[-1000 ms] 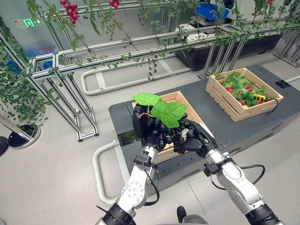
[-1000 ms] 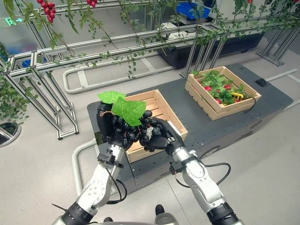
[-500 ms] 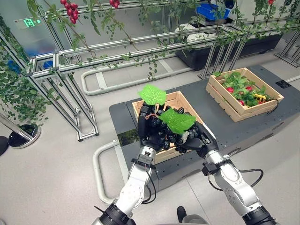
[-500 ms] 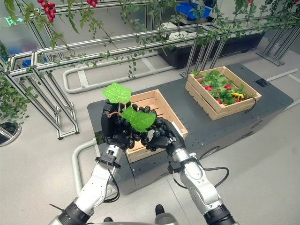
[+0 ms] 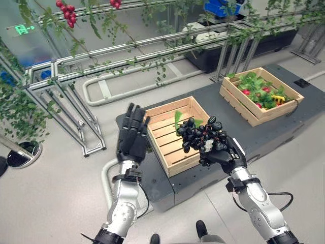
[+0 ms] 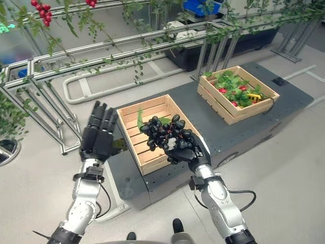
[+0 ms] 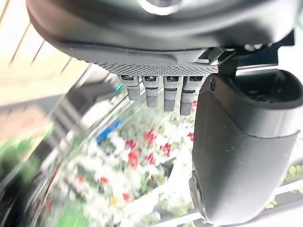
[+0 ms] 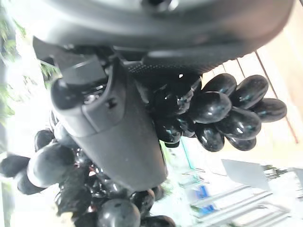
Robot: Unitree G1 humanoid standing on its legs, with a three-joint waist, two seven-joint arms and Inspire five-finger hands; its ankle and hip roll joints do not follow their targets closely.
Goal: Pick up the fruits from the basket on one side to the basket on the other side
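A bunch of black grapes [image 5: 201, 136] with a green leaf [image 5: 178, 119] hangs over the near wooden crate [image 5: 163, 130], which stands on the dark platform. My right hand [image 5: 224, 153] is shut on the bunch, fingers and thumb curled round it; the grapes [image 8: 222, 109] also show past the hand in the right wrist view. My left hand [image 5: 132, 137] is raised to the left of the crate, open, fingers straight, holding nothing. A second wooden crate [image 5: 239, 99] at the far right of the platform holds green leaves and red fruit [image 5: 262, 89].
The dark platform [image 5: 210, 109] carries both crates. Behind it run metal frames [image 5: 117, 53] draped with vines and red berry clusters [image 5: 67, 10]. A grey floor rail [image 5: 105, 178] curves by the platform's left corner.
My left hand has let go of the grapes and moved left, opening flat. The right hand alone now holds the bunch over the near crate. The camera has shifted.
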